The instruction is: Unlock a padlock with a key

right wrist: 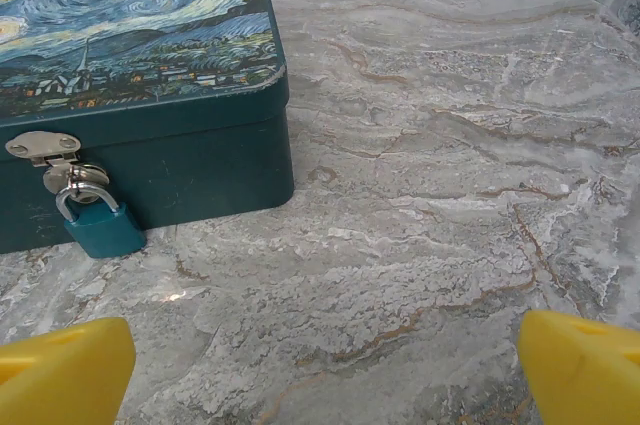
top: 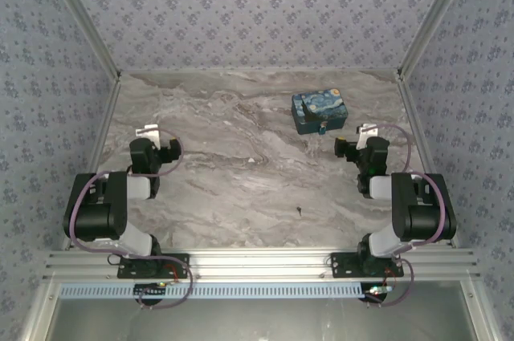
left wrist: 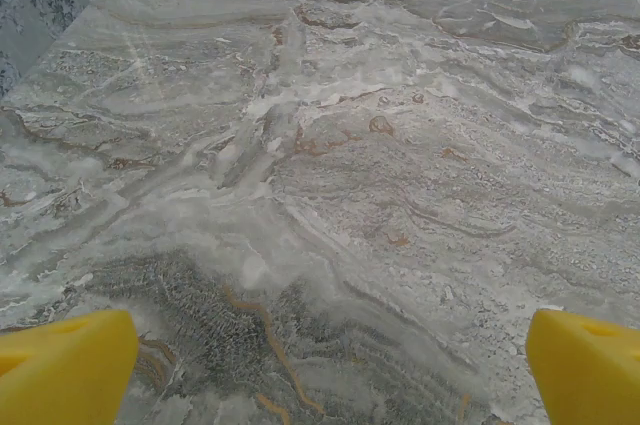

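Note:
The padlock (right wrist: 100,222) is a small teal-blue lock with a silvery shackle. It hangs shut from the metal hasp on the front of the starry-night box (right wrist: 140,65), and in the top view the padlock (top: 322,127) shows on the box's near side. The key (top: 299,212) is a tiny dark sliver lying on the marble between the arms, nearer the right one. My right gripper (right wrist: 325,375) (top: 360,142) is open and empty, just to the right of the box and in front of it. Far off at the table's left, my left gripper (left wrist: 330,370) (top: 155,144) is open over bare marble.
The marble table (top: 241,164) is walled at the back and on both sides by patterned panels. The box (top: 320,112) stands at the back right. An aluminium rail (top: 257,265) carrying both arm bases runs along the near edge.

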`<state>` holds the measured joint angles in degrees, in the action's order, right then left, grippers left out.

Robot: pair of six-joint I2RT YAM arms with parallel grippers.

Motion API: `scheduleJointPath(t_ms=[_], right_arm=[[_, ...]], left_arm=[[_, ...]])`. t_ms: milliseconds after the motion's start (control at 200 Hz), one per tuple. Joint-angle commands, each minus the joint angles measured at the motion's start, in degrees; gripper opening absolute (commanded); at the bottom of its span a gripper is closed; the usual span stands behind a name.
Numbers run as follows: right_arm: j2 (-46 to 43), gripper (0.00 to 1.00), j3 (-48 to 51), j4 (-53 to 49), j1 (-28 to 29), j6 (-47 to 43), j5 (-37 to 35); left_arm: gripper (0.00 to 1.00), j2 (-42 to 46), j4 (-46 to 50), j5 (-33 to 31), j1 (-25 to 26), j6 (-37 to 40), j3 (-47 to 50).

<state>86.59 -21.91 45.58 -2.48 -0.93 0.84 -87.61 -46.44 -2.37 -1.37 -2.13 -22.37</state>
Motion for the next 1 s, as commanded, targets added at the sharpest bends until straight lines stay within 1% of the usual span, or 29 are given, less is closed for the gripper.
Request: scheduleJointPath(t_ms=[0, 929, 994], right_arm=[[0.6, 1.0, -0.7, 0.3, -0.3, -0.4, 0.4], [0.6, 1.0, -0.7, 0.1, -0.5, -0.3, 0.7], [0.5, 1.0, -0.6, 0.4, -0.5, -0.2, 0.7]], left_arm=[[0.99, -0.3, 0.0, -0.5, 0.4, 0.4, -1.3], [1.0, -0.2, 0.0, -0.5, 0.3, 0.5, -1.3], [1.0, 0.5, 0.2, -2.0, 0.3, -0.3, -1.2]])
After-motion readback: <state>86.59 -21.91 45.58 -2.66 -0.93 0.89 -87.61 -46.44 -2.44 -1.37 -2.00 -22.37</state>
